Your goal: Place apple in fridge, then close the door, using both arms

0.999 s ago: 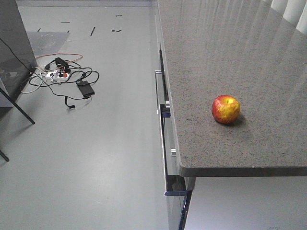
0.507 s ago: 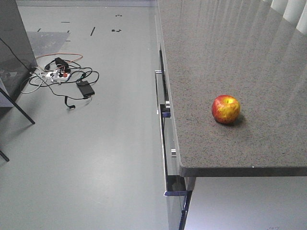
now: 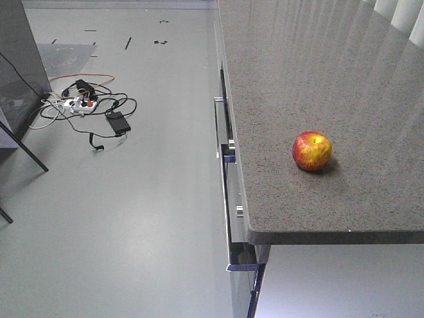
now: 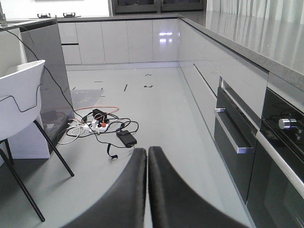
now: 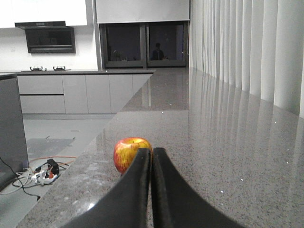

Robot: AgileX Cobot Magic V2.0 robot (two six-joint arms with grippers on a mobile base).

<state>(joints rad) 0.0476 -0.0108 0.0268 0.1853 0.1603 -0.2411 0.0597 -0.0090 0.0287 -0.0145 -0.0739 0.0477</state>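
We record the left gripper (image 4: 147,151) closed, fingers pressed together, with floor cables (image 4: 105,126) ahead of it. The right gripper (image 5: 152,151) is likewise closed, holding nothing; the apple (image 5: 128,153) rests on the countertop (image 5: 228,156) ahead of its tips, slightly left, not touching them.

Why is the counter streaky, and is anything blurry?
Front view: pale streaks of reflected light run down the countertop; the apple is sharp, with a soft shadow to its right. Right wrist view: the right gripper looms dark and soft-edged. Left wrist view: glare spots on glossy cabinets.
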